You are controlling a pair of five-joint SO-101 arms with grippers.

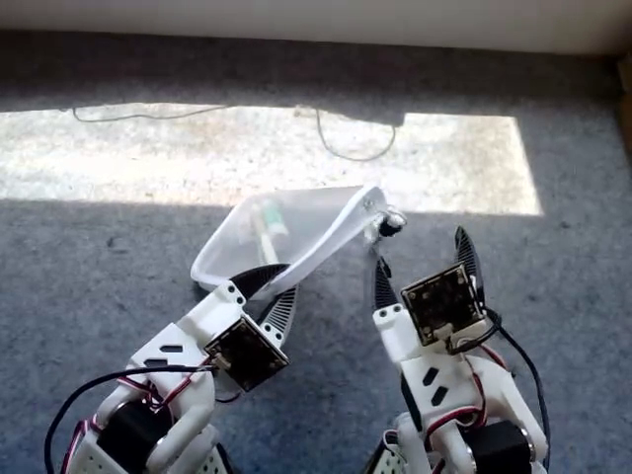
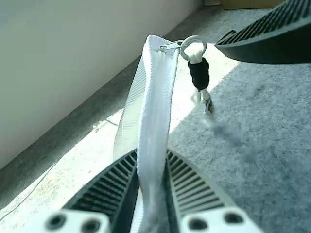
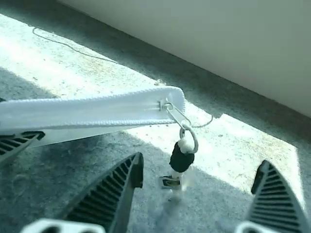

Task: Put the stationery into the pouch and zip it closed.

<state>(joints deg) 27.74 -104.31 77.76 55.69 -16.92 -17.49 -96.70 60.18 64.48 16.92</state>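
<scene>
A grey, carpet-textured tabletop (image 1: 89, 286) runs back to a plain pale wall (image 1: 316, 15). A broad band of bright sunlight (image 1: 168, 158) crosses it near the wall, with shadow on either side, and a thin dark cable (image 1: 346, 148) lies looped in that lit strip.

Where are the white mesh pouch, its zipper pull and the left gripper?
White mesh pouch (image 1: 318, 227): high view, side panel.
Metal zipper pull with black knot (image 3: 182, 158): right wrist view, the knot.
Left gripper (image 2: 151, 158): left wrist view, between fingertips on pouch edge.
</scene>
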